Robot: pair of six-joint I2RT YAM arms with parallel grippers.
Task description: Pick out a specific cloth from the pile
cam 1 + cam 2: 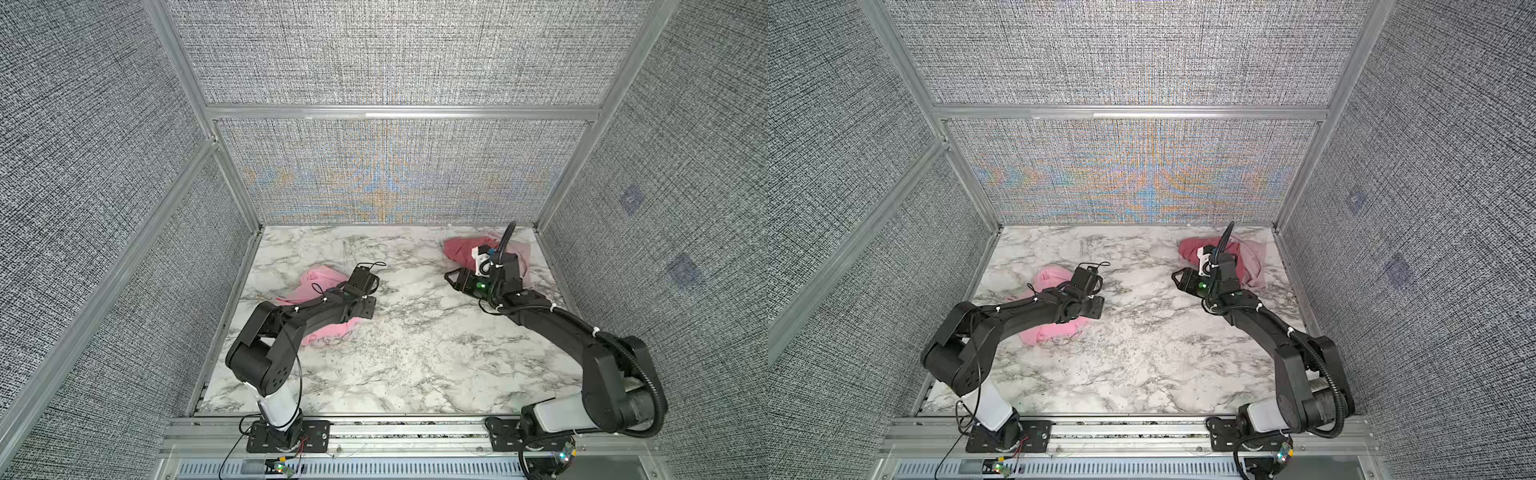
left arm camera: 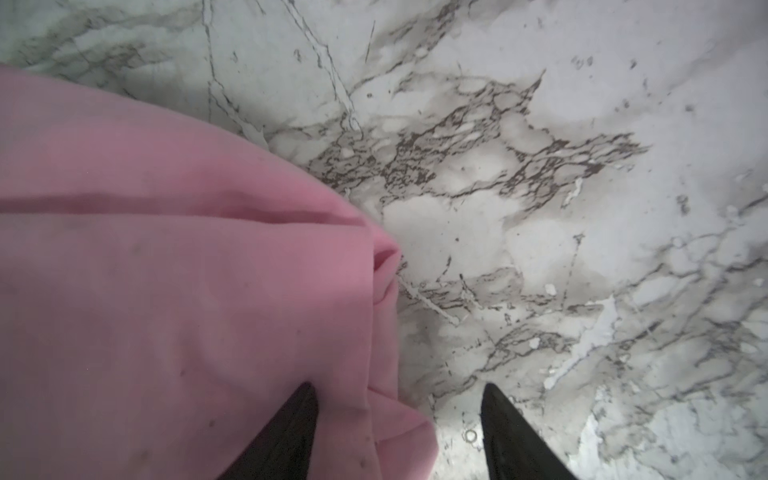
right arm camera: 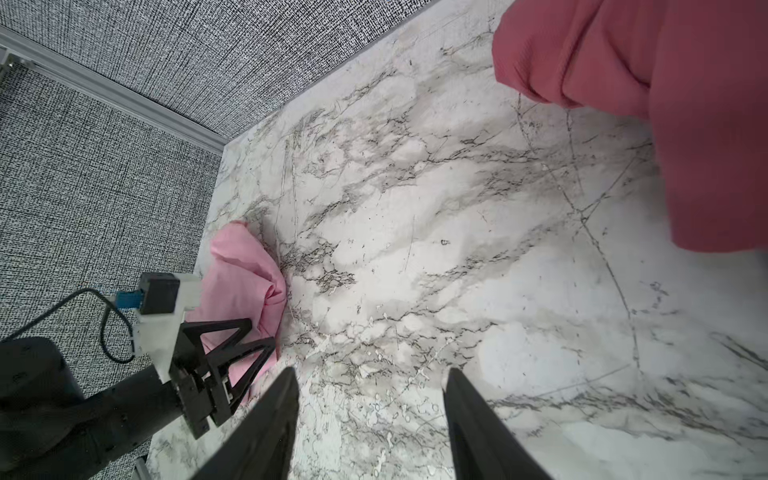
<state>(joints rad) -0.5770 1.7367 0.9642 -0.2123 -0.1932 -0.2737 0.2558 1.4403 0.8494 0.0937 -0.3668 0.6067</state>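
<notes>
The left tool (image 2: 399,384) stood with jaws apart, straddling a folded edge of the cloth (image 2: 187,270), bright bubblegum pink, soft and rumpled, on the left of the tabletop (image 2: 582,208), well apart from the pile (image 1: 459,249). The right tool (image 3: 370,370) gaped empty.

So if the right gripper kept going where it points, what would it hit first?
Probably bare table: the right gripper aims between the pink cloth and the rose-red cloth, though depth is unclear.

The white marble-patterned desk (image 1: 415,353) carries the cloth (image 1: 320,278) under the left pincer (image 2: 399,386) and the pile (image 1: 457,249) beside the right pincer (image 3: 372,372)
</notes>
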